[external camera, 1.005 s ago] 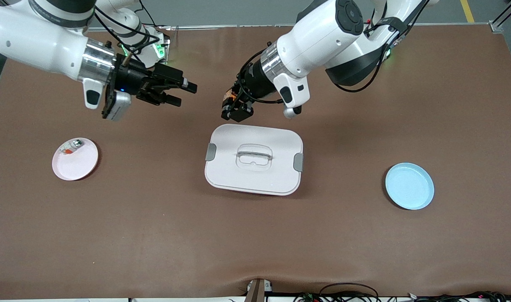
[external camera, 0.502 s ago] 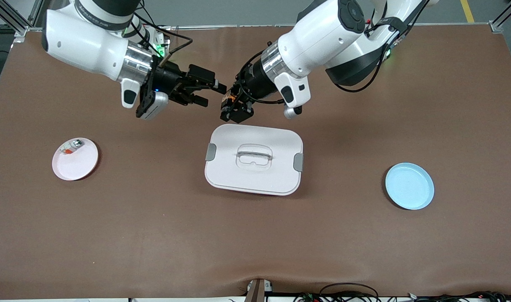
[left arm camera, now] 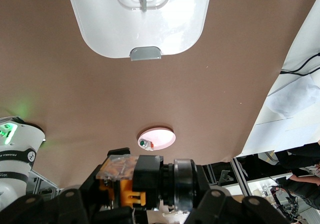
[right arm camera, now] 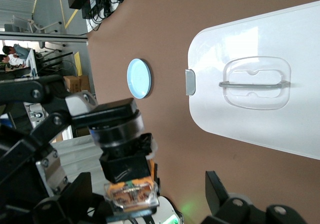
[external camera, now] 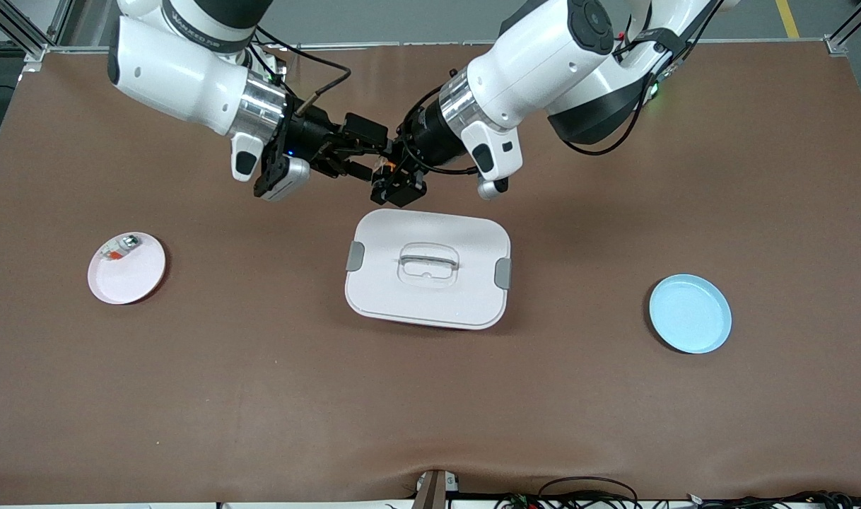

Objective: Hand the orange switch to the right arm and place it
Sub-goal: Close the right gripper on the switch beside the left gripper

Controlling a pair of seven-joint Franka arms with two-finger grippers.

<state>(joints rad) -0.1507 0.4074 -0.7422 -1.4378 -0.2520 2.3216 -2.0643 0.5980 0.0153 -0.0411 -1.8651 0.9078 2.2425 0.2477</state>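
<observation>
The orange switch [external camera: 383, 165] is a stubby black body with an orange part, held in the air by my left gripper [external camera: 396, 185], which is shut on it. They hang over the bare table beside the white box's edge nearest the robots. My right gripper [external camera: 372, 157], with a blue light, is open, with a finger on either side of the switch. In the left wrist view the switch [left arm camera: 150, 176] sits between the left jaws [left arm camera: 142, 204]. In the right wrist view the switch [right arm camera: 125, 169] stands between the open right fingers [right arm camera: 216, 189].
A white lidded box [external camera: 430, 300] with a handle lies mid-table. A pink plate [external camera: 130, 279] holding a small silvery and orange-red part [external camera: 119, 248] is toward the right arm's end. A blue plate [external camera: 690, 314] is toward the left arm's end.
My right arm has swung in toward the left gripper, and its open fingers now reach the switch. The left arm and the switch have stayed still.
</observation>
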